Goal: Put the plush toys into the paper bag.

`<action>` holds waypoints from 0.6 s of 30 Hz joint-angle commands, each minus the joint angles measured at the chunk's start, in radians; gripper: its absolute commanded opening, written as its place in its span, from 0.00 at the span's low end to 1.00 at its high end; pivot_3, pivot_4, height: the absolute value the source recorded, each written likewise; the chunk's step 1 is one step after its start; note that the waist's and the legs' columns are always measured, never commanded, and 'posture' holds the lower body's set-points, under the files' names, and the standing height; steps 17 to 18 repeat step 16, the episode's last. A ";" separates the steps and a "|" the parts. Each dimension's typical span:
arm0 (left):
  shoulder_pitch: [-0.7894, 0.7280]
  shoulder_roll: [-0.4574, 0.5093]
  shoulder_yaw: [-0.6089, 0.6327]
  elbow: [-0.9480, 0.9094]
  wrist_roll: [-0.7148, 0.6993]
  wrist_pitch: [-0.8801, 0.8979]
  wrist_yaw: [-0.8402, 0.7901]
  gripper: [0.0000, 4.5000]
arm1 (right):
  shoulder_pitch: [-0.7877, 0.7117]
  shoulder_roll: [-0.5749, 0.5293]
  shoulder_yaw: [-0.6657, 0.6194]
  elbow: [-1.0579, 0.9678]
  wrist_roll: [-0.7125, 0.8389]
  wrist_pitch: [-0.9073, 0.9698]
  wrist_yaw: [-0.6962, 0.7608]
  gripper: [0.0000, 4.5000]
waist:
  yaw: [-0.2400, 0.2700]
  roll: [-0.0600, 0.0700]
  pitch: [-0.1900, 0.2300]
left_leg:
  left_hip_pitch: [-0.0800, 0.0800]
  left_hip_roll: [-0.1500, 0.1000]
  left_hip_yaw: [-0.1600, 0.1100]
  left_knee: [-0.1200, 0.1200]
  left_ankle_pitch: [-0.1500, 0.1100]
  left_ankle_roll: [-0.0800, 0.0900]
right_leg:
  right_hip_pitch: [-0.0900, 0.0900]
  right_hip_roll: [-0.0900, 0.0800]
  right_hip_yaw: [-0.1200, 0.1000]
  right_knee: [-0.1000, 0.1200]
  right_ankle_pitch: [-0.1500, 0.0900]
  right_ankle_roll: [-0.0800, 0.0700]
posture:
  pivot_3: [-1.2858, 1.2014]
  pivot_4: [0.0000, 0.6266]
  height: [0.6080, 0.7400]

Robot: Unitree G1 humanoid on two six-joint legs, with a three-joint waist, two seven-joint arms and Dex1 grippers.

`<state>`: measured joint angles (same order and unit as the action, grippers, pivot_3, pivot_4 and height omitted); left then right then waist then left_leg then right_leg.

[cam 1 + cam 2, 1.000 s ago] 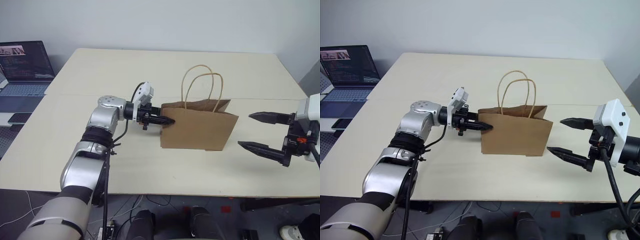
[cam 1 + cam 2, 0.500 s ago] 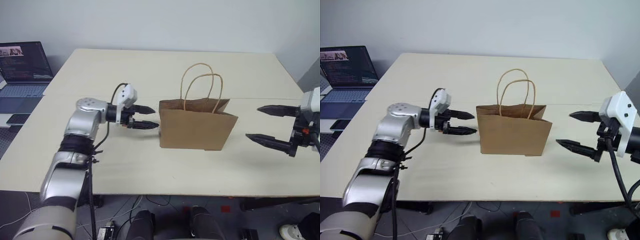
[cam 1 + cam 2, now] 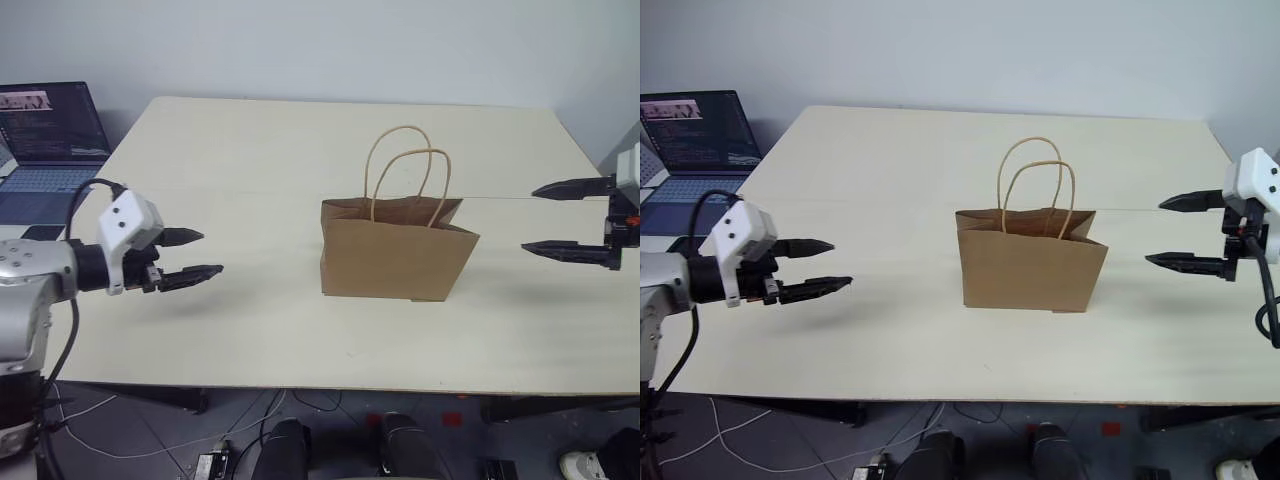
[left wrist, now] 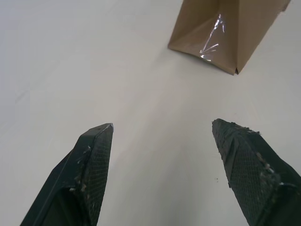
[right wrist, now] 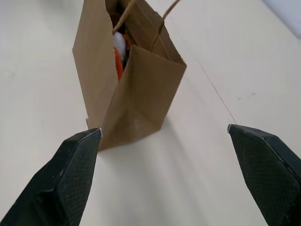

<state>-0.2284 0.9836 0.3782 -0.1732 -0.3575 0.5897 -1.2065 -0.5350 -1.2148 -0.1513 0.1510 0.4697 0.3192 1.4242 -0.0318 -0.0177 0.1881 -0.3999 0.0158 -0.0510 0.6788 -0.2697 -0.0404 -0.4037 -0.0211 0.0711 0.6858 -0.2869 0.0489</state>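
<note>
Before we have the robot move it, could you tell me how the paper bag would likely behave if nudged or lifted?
The paper bag stands upright, tall on a narrow base, so a high push would probably tip it. Its thin paper walls would likely crumple under a claw. White and orange plush shows inside, so it is probably light.

Brown paper bag (image 3: 398,260) upright mid-table, mouth open, two tan cord handles arching above. Inside, through the mouth: plush toys (image 5: 118,55), white and orange, mostly hidden.
</note>
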 commanded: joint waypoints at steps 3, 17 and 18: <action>0.012 0.047 0.078 -0.010 -0.052 0.000 0.016 0.80 | -0.031 -0.040 -0.013 0.043 -0.013 -0.008 0.082 1.00 | 0.001 0.000 0.000 | 0.000 0.000 0.000 -0.001 0.000 0.000 | 0.000 0.000 0.000 -0.001 0.000 0.000 | 0.52 0.24 1.00; -0.148 0.072 -0.061 0.131 -0.095 -0.053 -0.034 0.80 | 0.021 -0.062 -0.070 0.001 0.009 0.032 0.080 1.00 | -0.001 0.001 0.000 | 0.000 -0.002 0.002 -0.001 0.000 0.000 | -0.001 0.000 0.000 -0.001 0.000 0.000 | 0.52 0.24 1.00; -0.148 0.072 -0.061 0.131 -0.095 -0.053 -0.034 0.80 | 0.021 -0.062 -0.070 0.001 0.009 0.032 0.080 1.00 | -0.001 0.001 0.000 | 0.000 -0.002 0.002 -0.001 0.000 0.000 | -0.001 0.000 0.000 -0.001 0.000 0.000 | 0.52 0.24 1.00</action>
